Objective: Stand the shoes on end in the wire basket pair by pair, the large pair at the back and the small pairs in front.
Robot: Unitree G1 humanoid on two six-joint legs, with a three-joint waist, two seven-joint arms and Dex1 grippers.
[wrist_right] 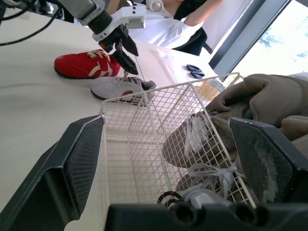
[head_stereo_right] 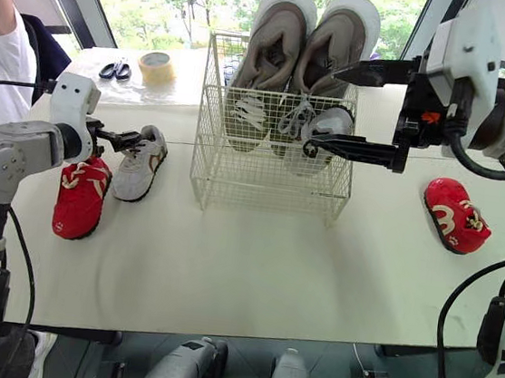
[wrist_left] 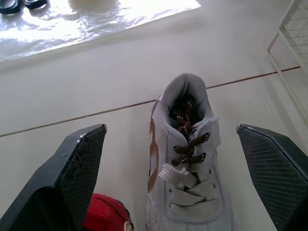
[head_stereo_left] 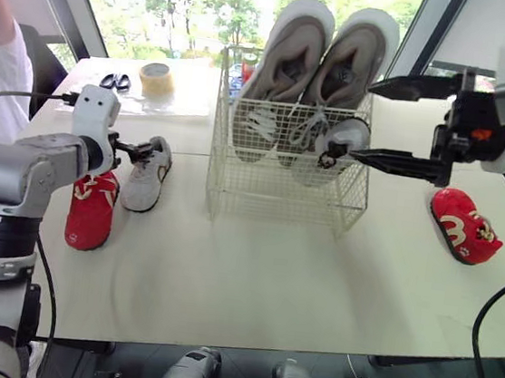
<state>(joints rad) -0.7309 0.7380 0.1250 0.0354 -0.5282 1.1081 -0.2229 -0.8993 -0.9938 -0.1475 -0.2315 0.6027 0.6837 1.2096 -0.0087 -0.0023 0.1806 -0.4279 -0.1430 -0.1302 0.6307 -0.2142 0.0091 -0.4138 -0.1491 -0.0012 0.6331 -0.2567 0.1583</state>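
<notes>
One pale desk (head_stereo_left: 269, 282) carries a wire basket (head_stereo_left: 235, 182). Two large beige shoes (head_stereo_left: 291, 47) stand on end at its back, with a small white shoe (head_stereo_left: 345, 140) in front of them. The right gripper (head_stereo_left: 363, 119) hangs by the basket's right side, jaws wide. Left of the basket, the left gripper (head_stereo_left: 145, 150), jaws wide, hovers over a grey-white shoe (head_stereo_left: 147, 177) beside a red shoe (head_stereo_left: 91, 212). A second red shoe (head_stereo_left: 463, 227) lies far right.

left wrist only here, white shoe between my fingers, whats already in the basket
observer: large pair stands on end at the back of the basket, one small white shoe in front of it.
operator: wheres the other red shoe
observer: second red shoe lies right of the basket, apart from it.
operator: right gripper busy
observer: right gripper is open beside the basket's right front.
</notes>
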